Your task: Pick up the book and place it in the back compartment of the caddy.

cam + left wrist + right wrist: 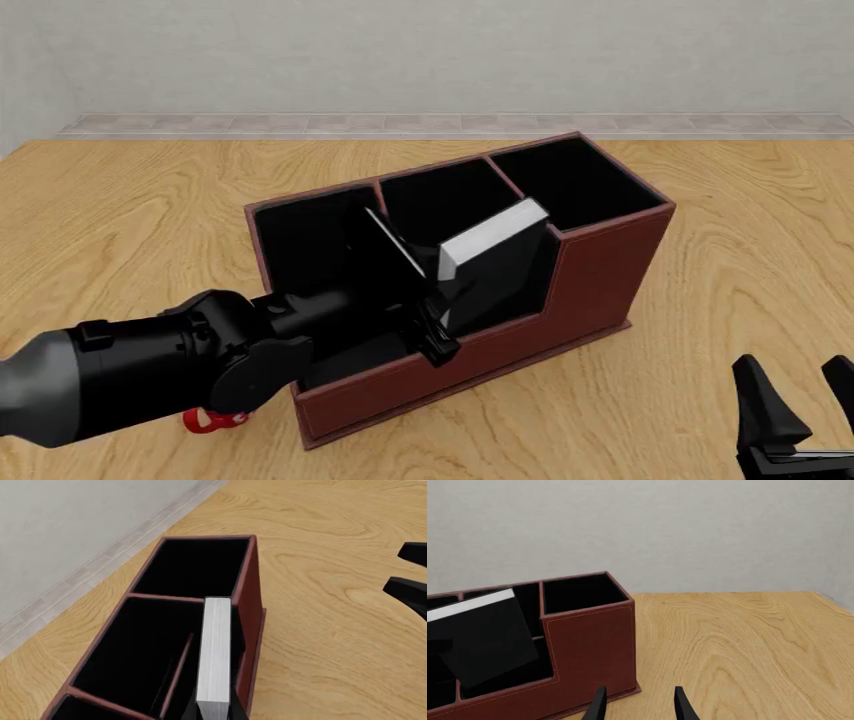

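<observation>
The black book (497,268) with white page edges hangs tilted in my left gripper (437,335), which is shut on its lower end. Its lower part is down inside the caddy (607,265), in the black-lined cell behind the low cut-down wall (454,355); its upper end sticks out above that wall. The left wrist view looks along the book's page edges (215,655), close to the caddy's long wall (248,595). The right wrist view shows the book's cover (487,640) above the low wall of the caddy (594,645). My right gripper (798,388) is open and empty at the near right.
A bit of a red object (214,421) shows under my left arm, near the caddy's front left corner. The caddy's one tall cell stands at its right end. The right gripper (408,571) also shows in the left wrist view, over bare wood.
</observation>
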### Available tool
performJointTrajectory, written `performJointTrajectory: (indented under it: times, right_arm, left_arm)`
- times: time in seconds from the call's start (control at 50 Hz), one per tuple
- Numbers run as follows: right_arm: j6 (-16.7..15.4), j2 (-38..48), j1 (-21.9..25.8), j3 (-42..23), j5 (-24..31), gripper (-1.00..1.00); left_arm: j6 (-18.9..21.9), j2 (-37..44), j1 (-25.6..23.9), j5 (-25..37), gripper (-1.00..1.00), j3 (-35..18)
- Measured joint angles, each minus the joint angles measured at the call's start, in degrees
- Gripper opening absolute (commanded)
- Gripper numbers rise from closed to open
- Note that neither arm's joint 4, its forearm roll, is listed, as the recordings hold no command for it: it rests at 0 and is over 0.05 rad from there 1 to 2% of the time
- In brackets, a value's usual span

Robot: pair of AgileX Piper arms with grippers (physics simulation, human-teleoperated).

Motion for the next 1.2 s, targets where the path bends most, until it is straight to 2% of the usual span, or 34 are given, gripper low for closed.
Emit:
performJointTrajectory:
  times: [0.58,1.2]
  right_arm:
    - [0.00,0.00,0.00,0.00,0.00,1.00]
    - [0.00,0.00,0.00,0.00,0.00,1.00]
  left_arm:
    - [-0.15,2.48,1.78,-3.31,-1.00,1.28]
    - [-2.00,6.54,1.97,-8.01,-1.00,2.70]
